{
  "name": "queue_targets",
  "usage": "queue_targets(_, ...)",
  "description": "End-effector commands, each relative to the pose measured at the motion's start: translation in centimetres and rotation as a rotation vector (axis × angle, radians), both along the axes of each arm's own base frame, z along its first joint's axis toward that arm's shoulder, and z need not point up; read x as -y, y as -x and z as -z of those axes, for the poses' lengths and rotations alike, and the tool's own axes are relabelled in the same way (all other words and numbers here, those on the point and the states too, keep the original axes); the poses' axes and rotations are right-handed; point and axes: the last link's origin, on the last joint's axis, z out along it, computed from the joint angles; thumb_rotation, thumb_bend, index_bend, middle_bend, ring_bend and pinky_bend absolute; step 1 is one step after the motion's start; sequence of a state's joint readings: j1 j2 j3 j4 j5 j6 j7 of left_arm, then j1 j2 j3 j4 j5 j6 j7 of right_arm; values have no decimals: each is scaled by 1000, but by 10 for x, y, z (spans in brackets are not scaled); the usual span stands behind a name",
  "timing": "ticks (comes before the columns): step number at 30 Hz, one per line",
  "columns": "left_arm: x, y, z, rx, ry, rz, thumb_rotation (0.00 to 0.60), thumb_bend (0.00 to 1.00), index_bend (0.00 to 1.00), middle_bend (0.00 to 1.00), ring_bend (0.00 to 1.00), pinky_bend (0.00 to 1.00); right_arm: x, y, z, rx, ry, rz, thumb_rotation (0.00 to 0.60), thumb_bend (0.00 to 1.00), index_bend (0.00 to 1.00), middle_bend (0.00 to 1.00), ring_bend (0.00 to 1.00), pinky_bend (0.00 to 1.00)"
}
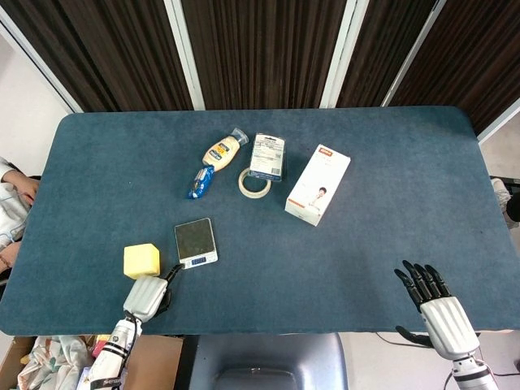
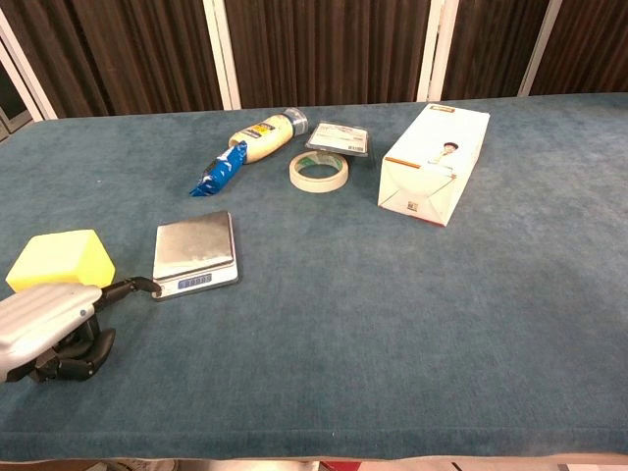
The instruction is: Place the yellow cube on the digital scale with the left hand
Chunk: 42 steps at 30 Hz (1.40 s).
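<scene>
1. Just ahead of the left hand, yellow cube sits on the table, unheld.
2. Left hand: fingers curled under, one fingertip reaching the digital scale front corner; nothing gripped.
3. Right hand: fingers spread, holding nothing, at the near edge.

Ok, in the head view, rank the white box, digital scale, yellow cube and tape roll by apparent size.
1. White box, clearly largest.
2. Digital scale.
3. Yellow cube and tape roll look about alike, so I won't rank them.
</scene>
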<state>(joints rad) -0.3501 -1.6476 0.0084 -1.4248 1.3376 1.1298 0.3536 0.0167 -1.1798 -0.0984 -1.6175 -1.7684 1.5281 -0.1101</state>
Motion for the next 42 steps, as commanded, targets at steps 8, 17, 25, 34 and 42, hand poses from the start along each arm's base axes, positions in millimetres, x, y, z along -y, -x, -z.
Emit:
queue_targets(8, 0, -22, -63, 232, -250, 172, 600, 503, 0, 716, 918, 976, -2, -1, 0, 6, -9, -4, 600, 105, 0, 0, 0, 0)
queue_targets(17, -17, 14, -86, 76, -174, 107, 600, 380, 0, 0, 0, 10, -3, -1, 1, 0, -15, -7, 600, 104, 0, 0, 0, 0)
queue_targets(25, -31, 39, -64, -43, -111, 28, 600, 367, 0, 0, 0, 0, -2, -1, 1, -6, -18, -3, 600, 105, 0, 0, 0, 0)
queue_targets(34, -43, 42, -65, -72, -191, -21, 600, 397, 360, 451, 657, 774, -1, 0, 0, -4, -18, 2, 600, 105, 0, 0, 0, 0)
queue_targets(42, -54, 18, -70, 99, -347, 51, 600, 554, 666, 850, 1000, 1000, -1, 0, 1, -5, -20, 3, 600, 105, 0, 0, 0, 0)
